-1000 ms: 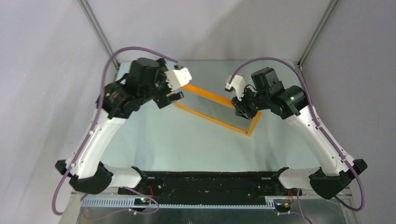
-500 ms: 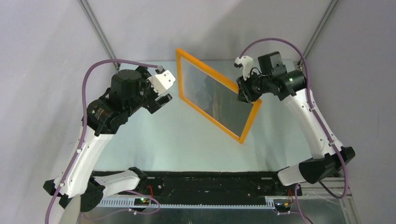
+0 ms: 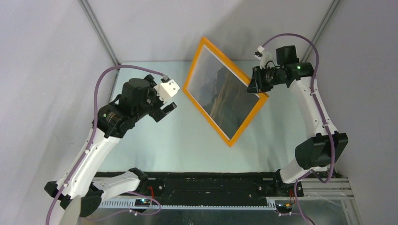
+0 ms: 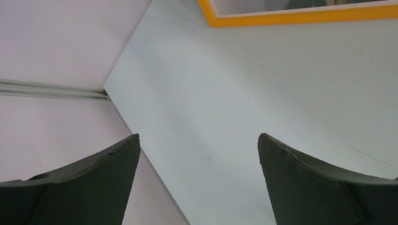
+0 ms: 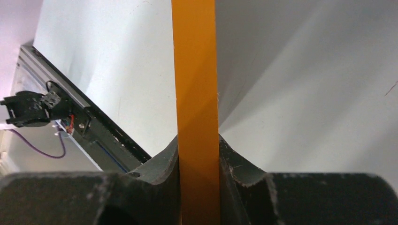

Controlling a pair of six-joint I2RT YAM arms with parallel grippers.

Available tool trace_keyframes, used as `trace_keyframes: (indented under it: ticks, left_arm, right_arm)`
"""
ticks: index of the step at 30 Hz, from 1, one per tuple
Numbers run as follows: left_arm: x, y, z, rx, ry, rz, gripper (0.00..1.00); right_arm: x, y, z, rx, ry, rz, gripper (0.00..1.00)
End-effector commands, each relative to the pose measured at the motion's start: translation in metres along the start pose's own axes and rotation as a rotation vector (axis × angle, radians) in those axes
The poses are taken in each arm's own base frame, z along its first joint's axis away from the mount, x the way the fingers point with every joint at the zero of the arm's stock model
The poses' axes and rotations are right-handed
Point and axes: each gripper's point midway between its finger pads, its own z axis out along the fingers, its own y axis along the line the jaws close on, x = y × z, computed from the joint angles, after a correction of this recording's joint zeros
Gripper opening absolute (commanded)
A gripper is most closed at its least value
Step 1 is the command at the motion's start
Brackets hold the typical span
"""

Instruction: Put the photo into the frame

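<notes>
Right gripper (image 3: 257, 84) pinches the frame (image 3: 195, 65) by its edge, the arm reared high and its wrist slanted. The frame hangs tilted to its left, the photo (image 3: 230, 101) dark behind the pane. Left gripper (image 4: 198, 138) gapes wide, empty, with the frame just beyond its fingertips.

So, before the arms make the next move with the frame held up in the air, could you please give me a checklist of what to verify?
1. Right pincer shut on the frame edge: ok.
2. Left pincer open, empty, apart from the frame: ok.
3. Photo visible inside the frame: ok.
4. Photo seated flat in the frame: cannot tell.
5. Frame's lowest corner clear of the table: cannot tell.
</notes>
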Motion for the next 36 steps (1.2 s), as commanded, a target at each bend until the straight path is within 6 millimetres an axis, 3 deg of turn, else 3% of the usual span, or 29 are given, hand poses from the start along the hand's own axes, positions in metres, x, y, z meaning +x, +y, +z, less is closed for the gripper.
trace_keyframes:
  ticks: [1, 7, 13, 17, 22, 26, 36]
  left_arm:
    - [-0.005, -0.005, 0.006, 0.006, -0.046, -0.063, 1.0]
    - [0.014, -0.034, 0.043, 0.099, 0.011, -0.161, 1.0]
    - [0.042, -0.067, 0.105, 0.249, 0.128, -0.368, 1.0]
    - [0.05, -0.066, 0.139, 0.276, 0.198, -0.485, 1.0]
    - [0.06, -0.06, 0.168, 0.29, 0.261, -0.608, 1.0]
    - [0.075, -0.068, 0.197, 0.354, 0.332, -0.728, 1.0]
    - [0.085, -0.08, 0.244, 0.427, 0.414, -0.863, 1.0]
  right_arm:
    - [-0.005, -0.025, 0.001, -0.009, -0.065, 0.105, 0.0]
    - [0.018, -0.066, 0.016, -0.025, -0.089, 0.264, 0.0]
    - [0.055, -0.092, 0.046, -0.021, -0.08, 0.385, 0.01]
    - [0.073, -0.107, 0.063, -0.006, -0.07, 0.44, 0.03]
    - [0.089, -0.119, 0.079, -0.005, -0.06, 0.501, 0.09]
    - [0.104, -0.126, 0.093, -0.012, -0.023, 0.549, 0.16]
    - [0.139, -0.134, 0.117, -0.024, 0.056, 0.614, 0.33]
